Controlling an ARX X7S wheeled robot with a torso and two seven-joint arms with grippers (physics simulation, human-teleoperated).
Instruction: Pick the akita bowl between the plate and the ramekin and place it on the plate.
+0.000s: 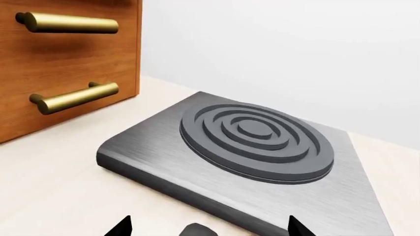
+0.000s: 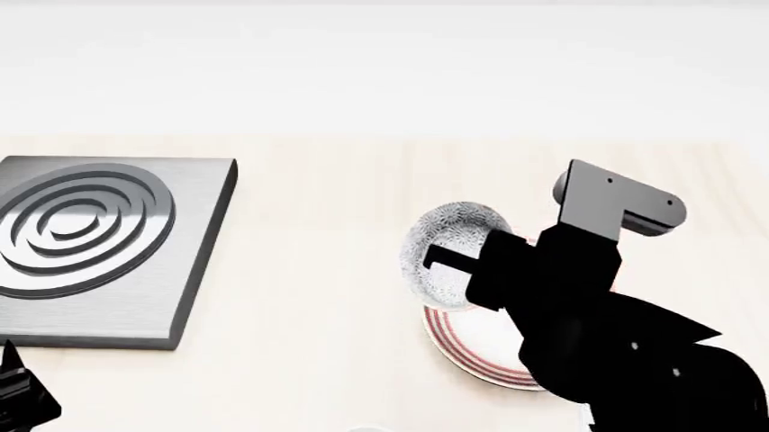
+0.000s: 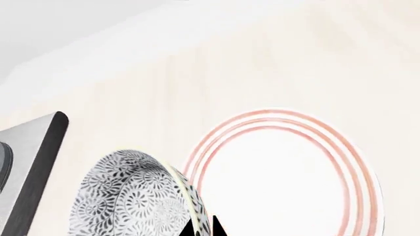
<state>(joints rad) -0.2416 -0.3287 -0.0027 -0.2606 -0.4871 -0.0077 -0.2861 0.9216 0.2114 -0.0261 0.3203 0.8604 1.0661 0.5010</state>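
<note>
The small grey-black speckled akita bowl (image 2: 447, 243) is hanging tilted in the air, its rim pinched by the black right claw (image 2: 463, 261), just above the far-left edge of the flat white plate with thin red rings (image 2: 481, 346); in the right wrist view the bowl (image 3: 131, 196) is hanging beside the plate (image 3: 282, 182), its patterned wall turned towards the camera, with the claw's dark fingertips (image 3: 203, 227) closing on its rim. The right arm is covering much of the plate in the head view; nothing is lying on the plate's visible part. On the pale wooden desk (image 2: 324, 225), well to the left, a brushed grey metal slab with dark concentric rings (image 2: 96, 243) is resting. The left claw (image 1: 206, 227) is showing only two black tips, spread apart with nothing between them, near that slab (image 1: 256, 147); a brown wooden cabinet with brass bar handles (image 1: 66, 59) is standing beside it. No writing is showing anywhere.
</note>
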